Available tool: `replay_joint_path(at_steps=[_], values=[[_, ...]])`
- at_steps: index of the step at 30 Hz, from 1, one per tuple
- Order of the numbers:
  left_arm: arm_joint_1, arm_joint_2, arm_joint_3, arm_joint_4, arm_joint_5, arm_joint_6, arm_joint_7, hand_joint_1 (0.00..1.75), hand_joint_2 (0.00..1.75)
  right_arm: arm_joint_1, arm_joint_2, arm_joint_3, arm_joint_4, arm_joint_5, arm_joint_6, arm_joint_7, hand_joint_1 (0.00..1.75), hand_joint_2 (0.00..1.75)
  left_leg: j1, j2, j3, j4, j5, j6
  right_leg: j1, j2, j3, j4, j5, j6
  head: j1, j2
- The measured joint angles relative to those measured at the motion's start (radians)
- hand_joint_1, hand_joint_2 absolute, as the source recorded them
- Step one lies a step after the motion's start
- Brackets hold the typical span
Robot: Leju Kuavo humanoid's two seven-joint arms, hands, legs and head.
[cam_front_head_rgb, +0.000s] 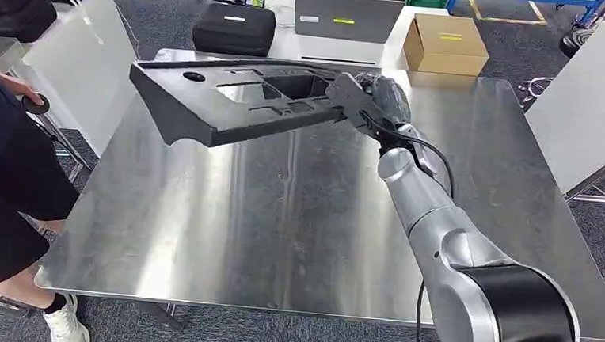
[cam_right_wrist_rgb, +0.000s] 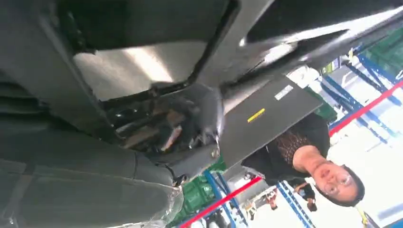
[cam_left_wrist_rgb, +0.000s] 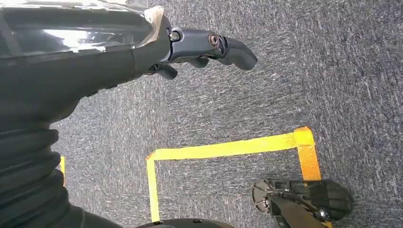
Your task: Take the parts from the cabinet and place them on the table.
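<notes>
The long black moulded plastic part [cam_front_head_rgb: 232,99], a flat panel with cut-out openings, hangs in the air over the far half of the shiny steel table [cam_front_head_rgb: 281,217], held by one end only. The right hand [cam_front_head_rgb: 367,103] grasps that end, fingers wrapped round the panel's edge, with the silver right arm stretched out across the tabletop behind it. Gripped this way, the part juts sideways from the hand toward the robot's left, its free end at least as high as the held end and apparently clear of the table. In the right wrist view the panel [cam_right_wrist_rgb: 157,61] lies right against the hand, and steel shows through one opening.

The left hand [cam_left_wrist_rgb: 209,47] hangs at the robot's side above grey carpet marked with yellow tape [cam_left_wrist_rgb: 228,148], fingers loosely curled and holding nothing.

Beyond the table sit a cardboard box [cam_front_head_rgb: 444,43] and a black case [cam_front_head_rgb: 233,27]. A person [cam_front_head_rgb: 6,169] stands at the table's left edge.
</notes>
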Motion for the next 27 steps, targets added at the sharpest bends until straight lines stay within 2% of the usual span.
replay_joint_path(at_steps=[18, 21, 23, 25, 27], values=[[0.0, -0.001, 0.0, 0.0, -0.009, -0.001, -0.004, 0.0, 1.75, 0.0, -0.001, 0.008, 0.0, 0.032, -0.067, 0.008, 0.0, 0.0, 0.0, 0.0, 0.0, 0.0, 0.0, 0.0, 0.0, 0.0, 0.0, 0.0, 0.0, 0.0, 0.0, 0.0], [0.0, -0.001, 0.0, 0.0, -0.01, -0.007, -0.009, 0.0, 1.75, -0.001, -0.003, 0.032, 0.0, 0.074, 0.023, 0.003, 0.0, 0.0, 0.0, 0.001, 0.0, 0.0, 0.0, 0.0, 0.0, 0.0, 0.0, 0.0, 0.0, 0.0, 0.0, 0.0], [-0.001, -0.001, -0.001, 0.0, -0.011, -0.008, -0.01, 0.0, 1.75, 0.004, -0.002, 0.057, 0.0, 0.115, 0.009, 0.011, 0.0, 0.0, 0.0, 0.0, 0.0, 0.0, 0.0, 0.0, 0.0, 0.0, 0.0, 0.0, 0.0, 0.0, 0.0, 0.0], [0.0, -0.001, -0.003, 0.0, -0.019, -0.01, -0.01, 0.0, 1.75, -0.003, -0.004, 0.113, 0.002, 0.231, 0.052, 0.062, 0.0, 0.0, 0.0, 0.0, 0.0, 0.0, 0.0, 0.0, 0.0, 0.0, 0.0, 0.0, 0.0, 0.0, 0.0, 0.0], [-0.001, -0.001, -0.004, 0.0, -0.019, -0.016, -0.013, 0.0, 1.75, -0.001, -0.008, 0.176, 0.003, 0.287, 0.104, 0.072, 0.0, 0.0, 0.0, 0.0, 0.0, 0.0, 0.0, 0.0, 0.0, 0.0, -0.001, 0.0, 0.0, 0.0, -0.001, 0.0]])
